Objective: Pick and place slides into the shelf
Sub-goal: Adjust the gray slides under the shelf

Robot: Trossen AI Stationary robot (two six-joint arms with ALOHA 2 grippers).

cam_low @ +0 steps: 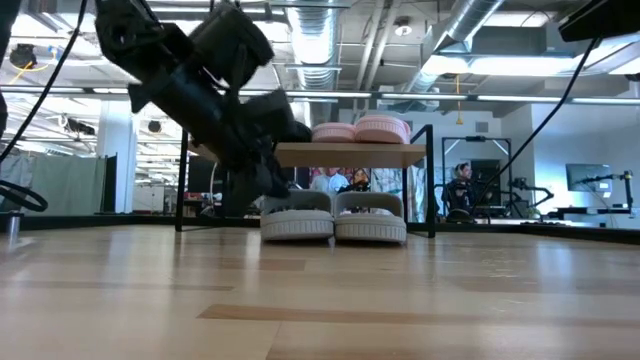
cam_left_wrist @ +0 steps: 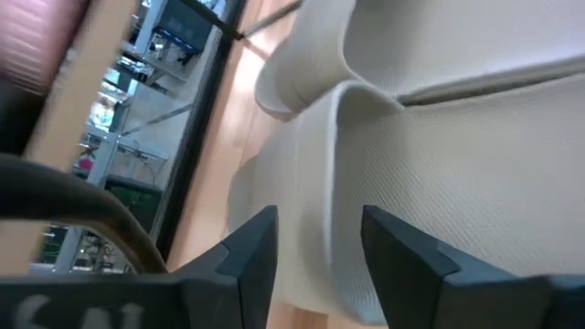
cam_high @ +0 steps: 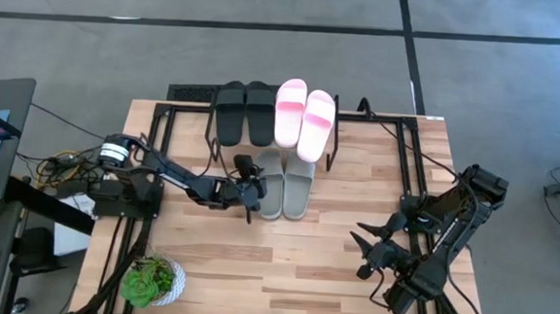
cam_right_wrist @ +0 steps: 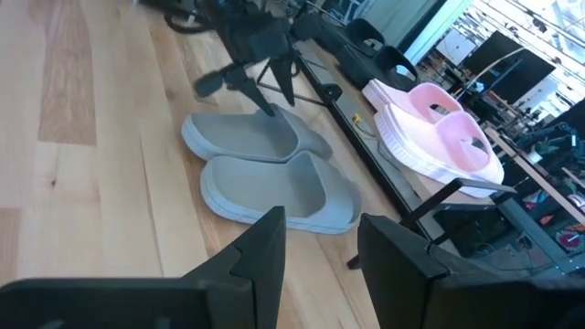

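The shelf (cam_low: pixel 350 154) stands at the table's far edge. A black pair (cam_high: pixel 245 111) and a light pink pair (cam_high: pixel 304 118) lie on its plank top. The grey-green pair (cam_high: pixel 284 182) rests sole-down on the table, toes under the shelf. My left gripper (cam_high: pixel 251 189) is open at the outer left side of the left grey-green slide (cam_left_wrist: pixel 439 155), low over the table. My right gripper (cam_high: pixel 367 250) is open and waits near the table's right edge, well clear of the slides. My left gripper (cam_left_wrist: pixel 320 260) has its open fingers on either side of the left grey-green slide's outer side wall (cam_left_wrist: pixel 320 210), slanting down from the table's left. Whether the fingers touch the wall I cannot tell. The slide lies flat on the table.
A small potted plant (cam_high: pixel 151 281) sits at the table's near left corner. Black metal frames (cam_high: pixel 150 134) run along both sides of the table. Bare wood lies between the slides and the near edge. People (cam_low: pixel 460 185) show in the room behind the shelf.
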